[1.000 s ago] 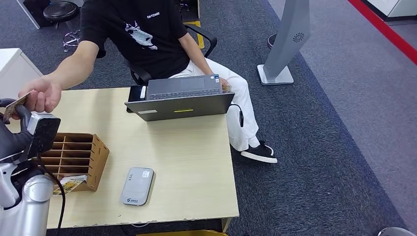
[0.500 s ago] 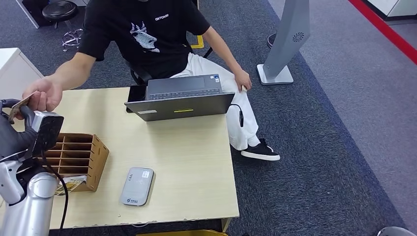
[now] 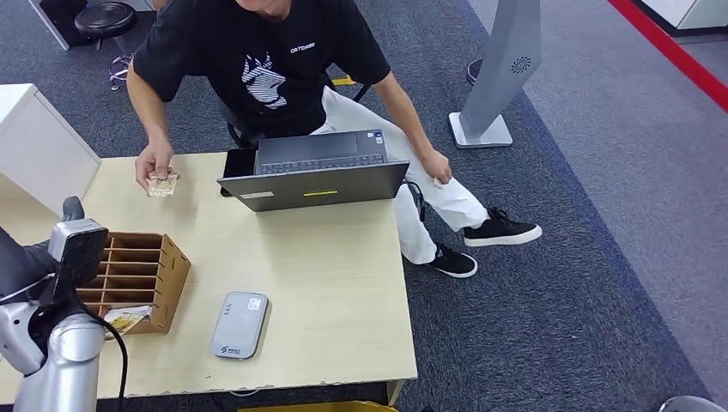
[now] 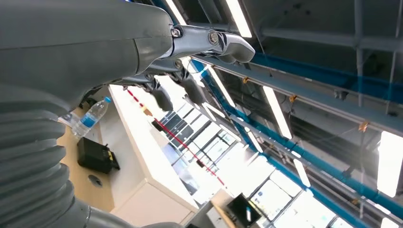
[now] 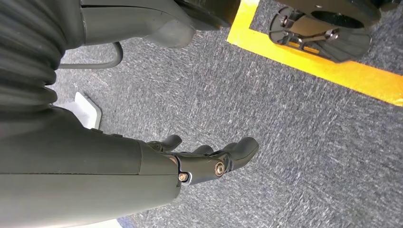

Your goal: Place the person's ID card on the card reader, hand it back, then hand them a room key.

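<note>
Nothing in left hand (image 4: 190, 71), fingers apart; same for hanging right hand (image 5: 209, 161). ID card (image 3: 160, 183) in person's hand (image 3: 154, 163), far across table (image 3: 326, 283). Nearer left hand: wooden card rack (image 3: 163, 266), just beside, probably holding the room key.

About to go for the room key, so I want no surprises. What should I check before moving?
1. ID card returned: ok. The person's hand holds a card over the table.
2. Card reader free: ok, nothing lies on it.
3. Left hand free: ok, fingers apart, holding nothing.
4. Right hand free: ok, hanging over the carpet, holding nothing.
5. Room key located: cannot tell. A card-like item lies at the foot of the wooden organizer; what its slots hold is hidden.
</note>
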